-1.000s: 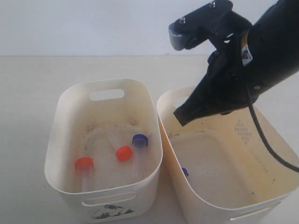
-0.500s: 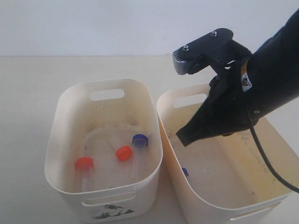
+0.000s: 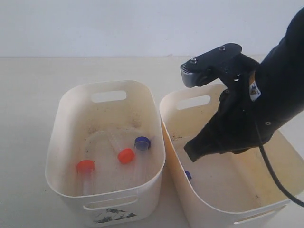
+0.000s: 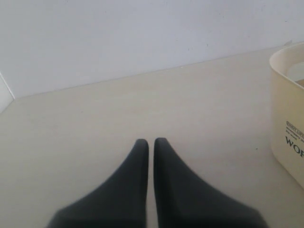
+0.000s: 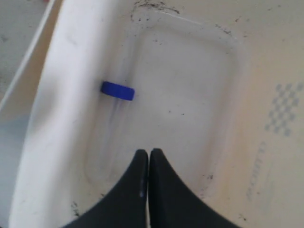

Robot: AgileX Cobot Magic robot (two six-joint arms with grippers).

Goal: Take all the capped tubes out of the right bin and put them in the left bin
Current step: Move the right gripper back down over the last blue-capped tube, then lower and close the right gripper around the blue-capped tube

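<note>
**Stock at this moment: one capped tube in the right bin, three in the left**

1. Right hand: black, with two tapering fingers pressed together and nothing between them. It points tips-down over the interior of the right bin and is clear of the tube below.
2. Right bin: cream plastic tub with rounded corners, slot handles and a yellowish, speckled floor. A diamond of small dots marks one inner wall.
3. Blue-capped clear plastic tube: lies flat on the right bin's floor, along the wall that faces the left bin. In the exterior view only part of its cap shows past the rim.
4. Left bin: a matching cream plastic tub with a dark smudged label on its front. It stands just beside the right bin on the pale table.
5. Contents of the left bin, all lying on its floor:
   - one orange-red-capped clear tube near the front wall;
   - a second orange-red-capped clear tube towards the middle;
   - a second blue-capped tube just beside that one.
6. Left hand: black, with its fingers drawn together to a thin slit and nothing held. It sits over bare table, well apart from the tubes.
7. Cream tub wall with dark lettering: shows at the edge of the left wrist view. It belongs to the left bin.
</note>
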